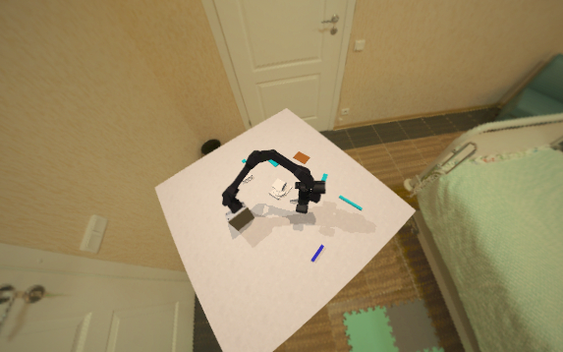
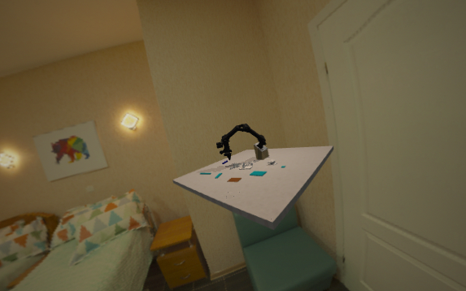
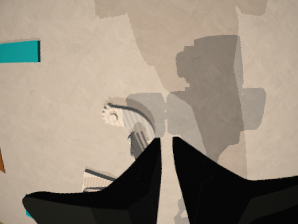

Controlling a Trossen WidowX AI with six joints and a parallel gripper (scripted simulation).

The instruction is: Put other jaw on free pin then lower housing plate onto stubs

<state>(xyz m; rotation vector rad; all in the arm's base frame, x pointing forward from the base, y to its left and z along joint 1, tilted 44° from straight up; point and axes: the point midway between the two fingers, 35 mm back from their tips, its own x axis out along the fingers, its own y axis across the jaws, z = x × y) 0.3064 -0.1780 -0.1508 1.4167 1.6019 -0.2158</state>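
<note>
My gripper [image 3: 166, 143] [image 2: 229, 158] is shut with a narrow gap and nothing between the fingertips. It hangs above the table beside the loose jaw. That loose pale jaw [image 3: 142, 119] [image 1: 294, 201] lies on the table, its toothed round end towards the left in the wrist view; its other end runs behind my left finger. The white assembly [image 1: 279, 189] [image 2: 247, 166] stands close by; in the wrist view only its edge [image 3: 96, 179] shows, partly covered by the left finger. Another small pale part [image 1: 248, 179] [image 2: 272, 162] lies farther off. The pins and the housing plate cannot be told apart.
Around the parts lie an orange tile [image 1: 302, 157] [image 2: 234, 180], a teal block [image 2: 258, 173], a short teal piece [image 1: 324, 177], a teal bar [image 1: 350, 203] and a blue bar [image 1: 317, 253]. The arm's base block [image 1: 241, 219] stands at one side.
</note>
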